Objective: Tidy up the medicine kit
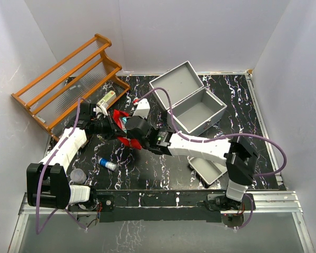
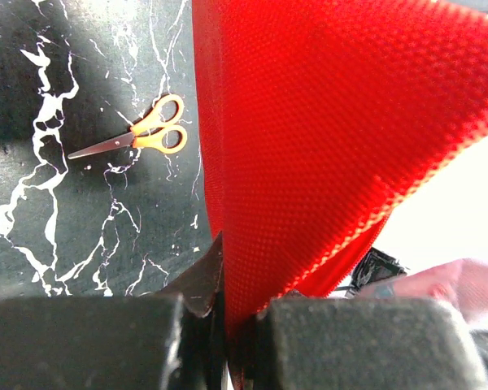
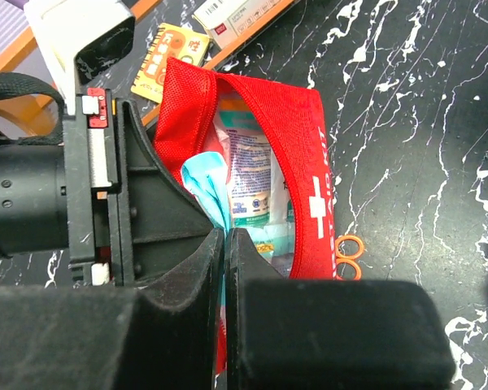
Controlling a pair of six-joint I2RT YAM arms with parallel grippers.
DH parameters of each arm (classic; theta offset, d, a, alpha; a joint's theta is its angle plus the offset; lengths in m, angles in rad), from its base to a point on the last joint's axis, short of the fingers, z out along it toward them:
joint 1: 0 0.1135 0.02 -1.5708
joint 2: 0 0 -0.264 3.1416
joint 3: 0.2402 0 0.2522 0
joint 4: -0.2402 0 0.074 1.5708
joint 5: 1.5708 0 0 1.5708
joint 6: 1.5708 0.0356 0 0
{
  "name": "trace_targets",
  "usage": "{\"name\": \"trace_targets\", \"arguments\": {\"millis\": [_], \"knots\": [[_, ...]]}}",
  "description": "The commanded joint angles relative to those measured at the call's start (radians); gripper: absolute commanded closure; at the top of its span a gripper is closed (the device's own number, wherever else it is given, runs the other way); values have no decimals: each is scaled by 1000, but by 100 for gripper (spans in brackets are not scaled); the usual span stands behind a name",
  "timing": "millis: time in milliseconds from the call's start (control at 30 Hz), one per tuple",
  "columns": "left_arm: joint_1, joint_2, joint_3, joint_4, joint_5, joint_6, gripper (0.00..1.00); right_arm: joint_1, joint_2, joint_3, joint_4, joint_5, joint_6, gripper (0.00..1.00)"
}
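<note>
The bench (image 1: 147,176) carries the medicine kit (image 1: 209,121) at one o'clock in the overhead view, lid thrown back and seemingly empty, ready for filling, with the wooden rack (image 1: 68,84) at ten o'clock. At centre the red pouch (image 3: 309,162) is between both arms: the left gripper (image 2: 228,301) is clamped on its fabric and the right gripper (image 3: 227,240) pinches a light-blue packet at the pouch's mouth, probably to put it inside; scissors (image 2: 138,136) lie loose nearby
</note>
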Motion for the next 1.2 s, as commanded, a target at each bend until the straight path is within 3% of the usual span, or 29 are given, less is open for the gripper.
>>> {"name": "trace_targets", "arguments": {"millis": [0, 233, 367, 500, 633, 867, 1000, 1167], "knots": [[-6, -32, 1, -19, 70, 44, 100, -15, 36, 63, 28, -3, -3, 100], [-8, -40, -20, -24, 99, 36, 100, -43, 91, 105, -6, -28, 1, 99], [-8, -38, -17, -41, 71, 41, 100, -50, 82, 123, -15, -50, 6, 85], [-8, -34, 8, -73, -29, 44, 100, -52, 40, 111, -5, -87, -21, 73], [-8, -27, 52, -119, -145, 45, 100, -67, -31, 70, 13, -152, -37, 68], [-7, -37, 165, -209, -358, 63, 100, -141, -140, -121, 56, -247, -42, 54], [-6, -49, 227, -259, -466, 71, 100, -169, -109, -176, 51, -310, -96, 51], [-6, -52, 282, -289, -511, 67, 100, -180, -4, -105, 11, -381, -169, 50]]}}
